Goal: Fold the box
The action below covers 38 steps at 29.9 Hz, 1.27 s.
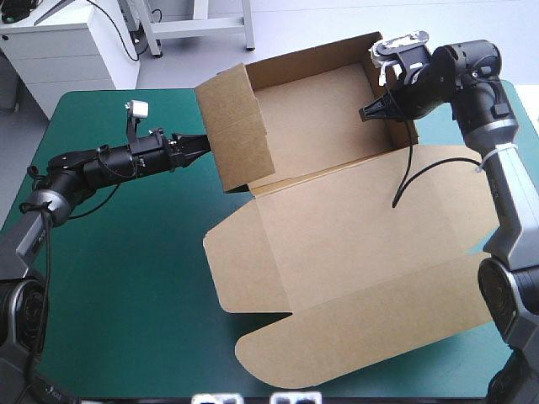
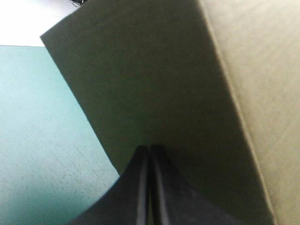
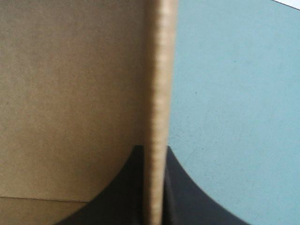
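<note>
High view: brown cut-board box point(image 1: 337, 210) mid-table on teal-green table cover point(image 1: 126, 295), far walls raised, lid flat on near side. My left gripper point(image 1: 202, 143) is closed and empty, tip at left wall's outside — push square, gently.

Left wrist view: closed arch at shadowed wall; actual contact hard to make out.

Right wrist view: my right gripper point(image 3: 154, 152) nips right wall's edge — keep it upright. Tuck flaps in sight in high view.

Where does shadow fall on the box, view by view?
Left wrist view: the raised wall of the brown cardboard box facing the shut black-fingered left gripper lies in deep shade. Right wrist view: the wall clamped in the right gripper is evenly lit, its edge bright. High view: uneven light, far and right walls shaded inside, teal-green table cover washed pale at right.
</note>
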Each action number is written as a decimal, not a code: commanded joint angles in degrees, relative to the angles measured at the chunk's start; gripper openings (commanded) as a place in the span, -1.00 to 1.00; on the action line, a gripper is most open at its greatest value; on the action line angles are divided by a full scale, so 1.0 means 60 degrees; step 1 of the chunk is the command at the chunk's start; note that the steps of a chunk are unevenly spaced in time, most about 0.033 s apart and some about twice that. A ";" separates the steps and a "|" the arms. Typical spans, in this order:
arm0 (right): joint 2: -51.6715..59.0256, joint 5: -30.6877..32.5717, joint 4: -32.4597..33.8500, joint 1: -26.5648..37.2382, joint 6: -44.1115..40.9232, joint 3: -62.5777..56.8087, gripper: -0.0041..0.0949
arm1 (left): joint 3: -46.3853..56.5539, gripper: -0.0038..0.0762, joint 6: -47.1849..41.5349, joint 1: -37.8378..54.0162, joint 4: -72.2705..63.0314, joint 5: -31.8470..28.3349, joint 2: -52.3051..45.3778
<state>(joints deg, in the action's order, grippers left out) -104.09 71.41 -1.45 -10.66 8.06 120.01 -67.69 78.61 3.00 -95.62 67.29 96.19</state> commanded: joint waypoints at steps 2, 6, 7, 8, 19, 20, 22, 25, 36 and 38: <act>0.0466 -0.0317 -0.0130 0.0047 0.0010 0.0279 -0.95 | -0.0328 -0.92 -0.0666 -0.0196 -0.1576 0.1104 -0.0482; 0.0466 -0.0317 -0.0130 0.0047 0.0109 0.0279 -0.95 | -0.0608 -0.90 -0.1573 -0.0244 -0.1576 0.1104 -0.0496; 0.0466 -0.0317 -0.0130 0.0047 0.0109 0.0279 -0.95 | -0.0711 -0.84 -0.1924 -0.0244 -0.1576 0.1123 -0.0516; 0.0466 -0.0317 -0.0130 0.0047 0.0109 0.0279 -0.95 | -0.0807 -0.75 -0.2074 -0.0244 -0.1576 0.1123 -0.0516; 0.0466 -0.0317 0.0091 0.0047 0.0219 0.0279 -0.95 | -0.1158 0.41 -0.3595 -0.0244 -0.1559 0.1123 -0.0516; 0.0466 -0.0317 0.0147 0.0047 0.0219 0.0279 -0.95 | -0.1158 0.41 -0.3612 -0.0244 -0.1560 0.1123 -0.0516; 0.0466 -0.0317 0.0159 0.0047 0.0219 0.0279 -0.95 | -0.1158 0.41 -0.3663 -0.0244 -0.1560 0.1123 -0.0516; 0.0466 -0.0317 0.0183 0.0047 0.0219 0.0279 -0.95 | -0.1176 0.41 -0.3706 -0.0244 -0.1393 0.1123 -0.0516; 0.0448 -0.0317 0.0119 0.0033 -0.0075 0.0279 -0.94 | -0.2658 0.36 -0.6151 -0.0755 0.2005 -0.0598 -0.0516; 0.0448 -0.0317 0.0144 -0.0079 -0.0225 0.0279 -0.94 | -0.3134 0.30 -0.6862 -0.1162 0.3110 -0.1211 -0.0516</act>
<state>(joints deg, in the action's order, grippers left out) -104.26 71.36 0.31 -10.66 8.38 120.01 -81.79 42.93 -1.37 -81.30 63.23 96.13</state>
